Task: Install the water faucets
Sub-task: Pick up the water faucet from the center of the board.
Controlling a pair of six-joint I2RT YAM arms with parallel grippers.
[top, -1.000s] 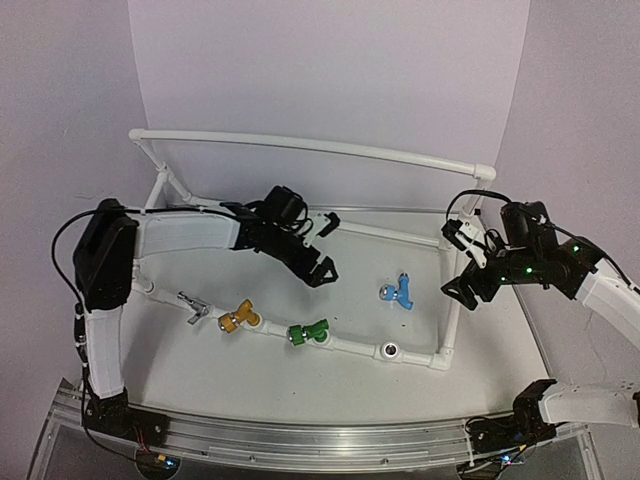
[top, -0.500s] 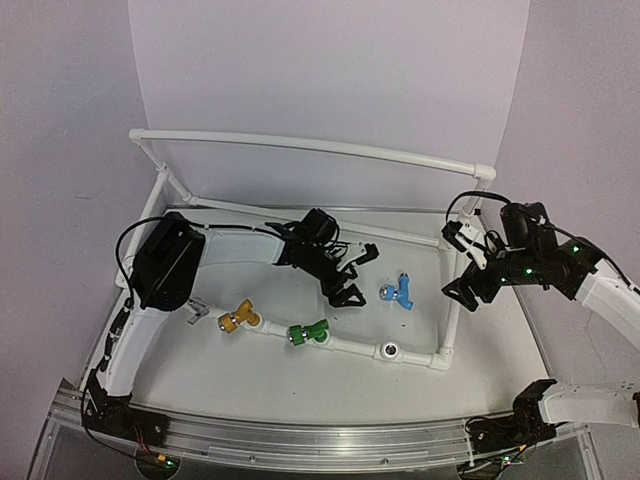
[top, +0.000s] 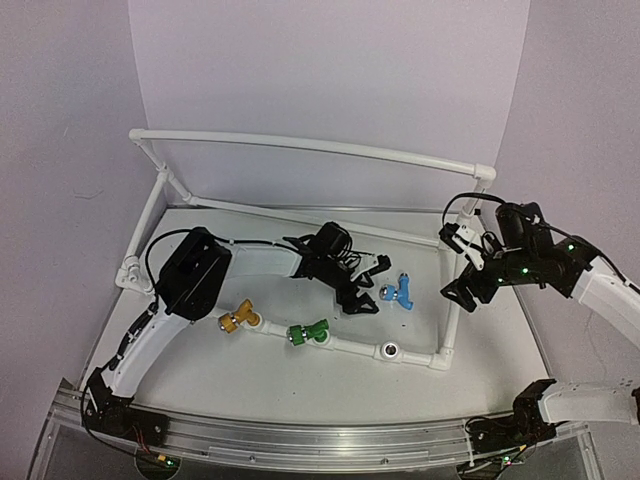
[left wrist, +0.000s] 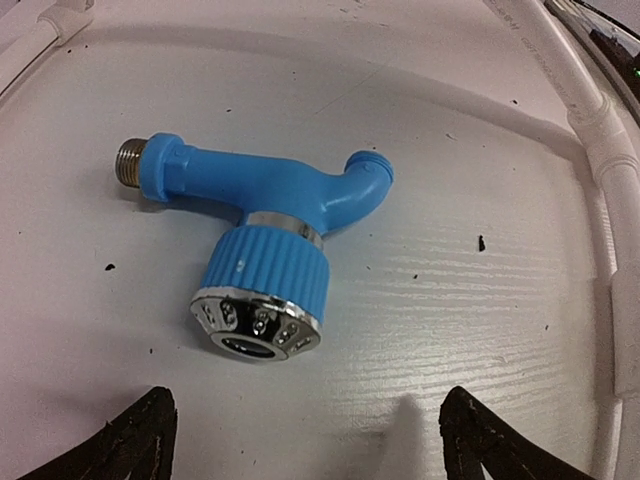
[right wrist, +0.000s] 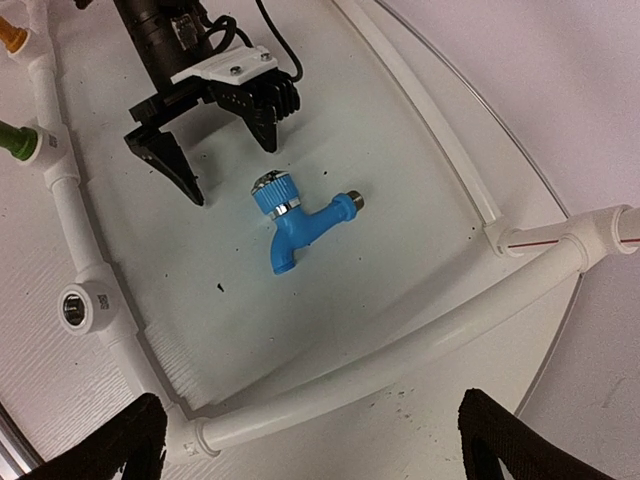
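Observation:
A blue faucet (top: 400,291) lies loose on the white table inside the pipe frame, its ribbed knob (left wrist: 265,290) facing my left gripper. My left gripper (top: 371,285) stands open just left of it, touching nothing; its fingers (left wrist: 135,435) frame the faucet (left wrist: 270,195) from a short distance. A yellow faucet (top: 238,319) and a green faucet (top: 308,333) sit on the frame's front pipe. My right gripper (top: 458,268) hangs open and empty above the frame's right side pipe (right wrist: 400,355). From there the blue faucet (right wrist: 300,225) and the left gripper (right wrist: 232,170) are visible.
The white PVC pipe frame (top: 300,145) encloses the work area. A tee fitting with a round opening (top: 390,350) sits on the front pipe right of the green faucet. The left arm (top: 190,280) stretches across the frame's left half.
My left arm has swung right across the frame, bringing its open gripper up to the blue faucet. The right arm has stayed put.

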